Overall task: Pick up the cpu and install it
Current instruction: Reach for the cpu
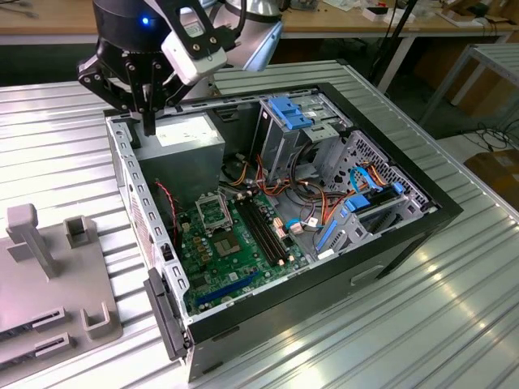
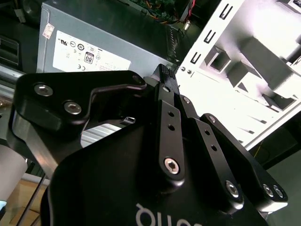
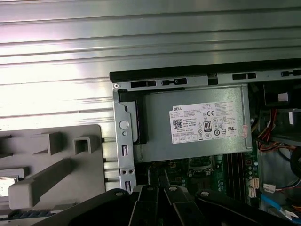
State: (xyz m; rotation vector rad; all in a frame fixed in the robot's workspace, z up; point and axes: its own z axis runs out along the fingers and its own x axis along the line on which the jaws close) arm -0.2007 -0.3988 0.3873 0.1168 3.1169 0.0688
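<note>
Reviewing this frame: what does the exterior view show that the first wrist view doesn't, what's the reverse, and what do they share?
Exterior view: the blue drive bays, the computer case in full outline, and the tool hanging over the case's corner by the power supply.
First wrist view: the power supply's label seen square-on, plus a pale flat piece on the grey fixture, too cut off to identify.
Both: tool, power supply, grey fixture, ribbed metal table, and part of the motherboard.

A workshop: open computer case on ribbed metal table, wooden workbenches behind.
</note>
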